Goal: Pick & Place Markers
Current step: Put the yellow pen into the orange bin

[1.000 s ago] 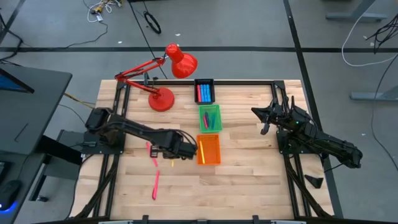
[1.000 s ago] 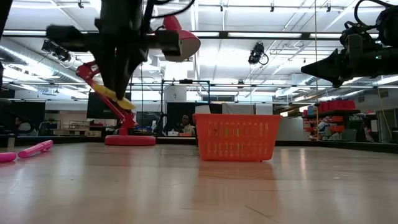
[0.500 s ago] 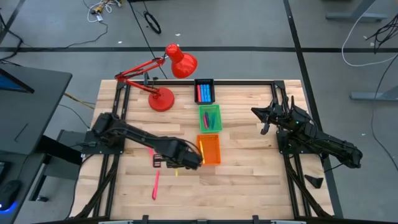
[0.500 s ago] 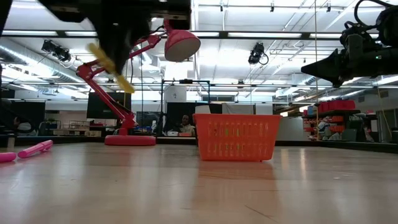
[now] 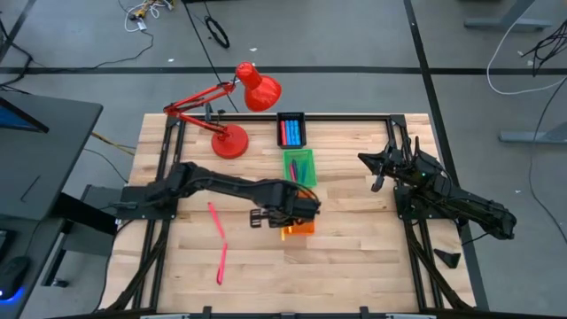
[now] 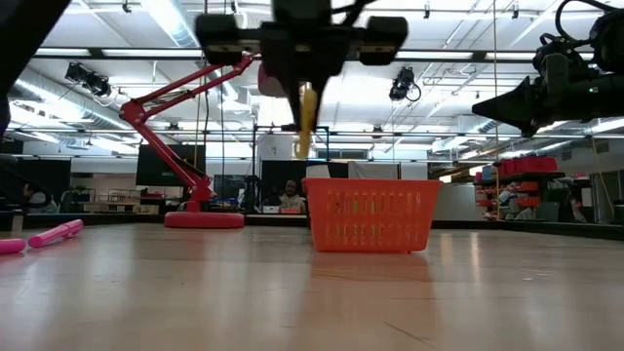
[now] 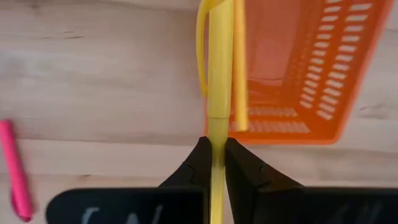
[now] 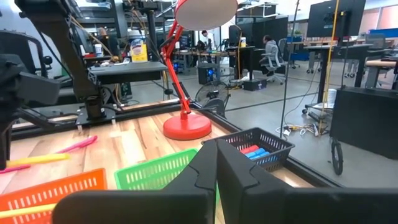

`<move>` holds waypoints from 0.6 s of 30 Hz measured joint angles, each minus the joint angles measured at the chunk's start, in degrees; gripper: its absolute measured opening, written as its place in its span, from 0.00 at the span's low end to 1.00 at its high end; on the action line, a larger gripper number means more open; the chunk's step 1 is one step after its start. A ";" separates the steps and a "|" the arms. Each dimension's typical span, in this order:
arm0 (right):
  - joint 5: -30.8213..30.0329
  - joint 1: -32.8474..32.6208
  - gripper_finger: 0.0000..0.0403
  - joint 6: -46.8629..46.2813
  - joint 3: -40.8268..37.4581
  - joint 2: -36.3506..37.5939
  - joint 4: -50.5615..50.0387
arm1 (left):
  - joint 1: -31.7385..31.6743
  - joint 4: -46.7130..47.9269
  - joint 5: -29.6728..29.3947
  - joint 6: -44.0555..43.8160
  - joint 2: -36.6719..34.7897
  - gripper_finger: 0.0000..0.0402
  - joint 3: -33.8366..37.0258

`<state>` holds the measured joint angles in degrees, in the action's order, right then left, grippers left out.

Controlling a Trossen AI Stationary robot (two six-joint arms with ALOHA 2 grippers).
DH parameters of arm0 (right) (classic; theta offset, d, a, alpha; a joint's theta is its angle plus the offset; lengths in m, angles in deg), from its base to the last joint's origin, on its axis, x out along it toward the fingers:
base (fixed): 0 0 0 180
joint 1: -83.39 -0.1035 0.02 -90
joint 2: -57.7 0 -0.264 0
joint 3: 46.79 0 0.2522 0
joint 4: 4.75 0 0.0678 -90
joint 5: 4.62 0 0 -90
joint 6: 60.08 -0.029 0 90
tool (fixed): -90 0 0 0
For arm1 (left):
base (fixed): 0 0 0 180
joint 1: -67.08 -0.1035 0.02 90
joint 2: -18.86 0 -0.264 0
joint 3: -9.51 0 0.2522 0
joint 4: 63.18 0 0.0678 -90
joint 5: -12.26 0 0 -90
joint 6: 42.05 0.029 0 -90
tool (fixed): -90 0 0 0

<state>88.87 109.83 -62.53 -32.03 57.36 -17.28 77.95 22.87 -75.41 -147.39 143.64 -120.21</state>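
Note:
My left gripper hangs over the left part of the orange tray, shut on a yellow marker. The marker points down above the tray's rim. A second yellow marker lies inside the orange tray. Two pink markers lie flat on the table to the left. Blue and red markers fill the black tray. Green and purple ones lie in the green tray. My right gripper waits shut at the table's right side. My left gripper pinches the yellow marker's plain barrel between its two fingertips, away from the capped end with the clip. The fingers point down from above. The marker hangs nearly upright below them, capped end lowest, clear of the tray and table.
A red desk lamp stands at the far left of the table, its arm and shade reaching over toward the black tray. The three trays sit in a row from far to near at the table's middle. Bare wood lies near the front edge.
My left gripper has carried the yellow marker toward the table's right edge and slightly up, from beside the orange tray to above it. The marker, slanted before, now hangs nearly upright. The gripper stays shut on it.

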 joint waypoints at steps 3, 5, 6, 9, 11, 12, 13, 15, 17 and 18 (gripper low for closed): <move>0.00 -0.02 0.03 0.01 0.00 0.00 0.00 | -1.14 -0.13 0.00 1.14 2.42 0.06 -3.58; 0.00 -0.02 0.03 0.01 0.00 0.00 0.00 | -1.81 0.00 -0.01 1.59 3.74 0.06 -5.05; 0.00 -0.02 0.03 0.01 0.00 0.00 0.00 | -2.11 -0.04 -0.01 1.62 4.41 0.06 -5.76; 0.00 -0.01 0.03 0.00 0.00 0.00 0.00 | -2.82 -0.35 -0.01 2.33 6.45 0.06 -7.99; 0.02 -0.02 0.03 -0.01 0.00 0.00 -0.02 | -3.24 -0.51 0.21 2.74 7.19 0.06 -8.71; 0.00 -0.01 0.03 -0.01 0.00 0.00 0.00 | -3.46 -0.78 0.38 2.79 7.63 0.06 -9.14; 0.00 -0.02 0.03 -0.01 0.00 0.00 0.00 | -3.65 -1.11 0.49 2.84 7.99 0.06 -9.44; 0.00 0.00 0.03 0.00 0.00 0.00 0.00 | -3.88 -1.80 0.47 2.89 8.63 0.06 -9.52; 0.00 -0.01 0.03 0.00 0.00 0.00 -0.01 | -3.98 -2.46 0.49 2.96 9.36 0.06 -9.52; 0.00 0.00 0.03 -0.01 0.02 0.00 -0.02 | -4.00 -2.66 0.51 3.02 9.72 0.06 -9.52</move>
<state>88.87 109.83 -62.54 -32.01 57.36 -17.30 73.95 20.21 -74.90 -144.37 153.36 -129.72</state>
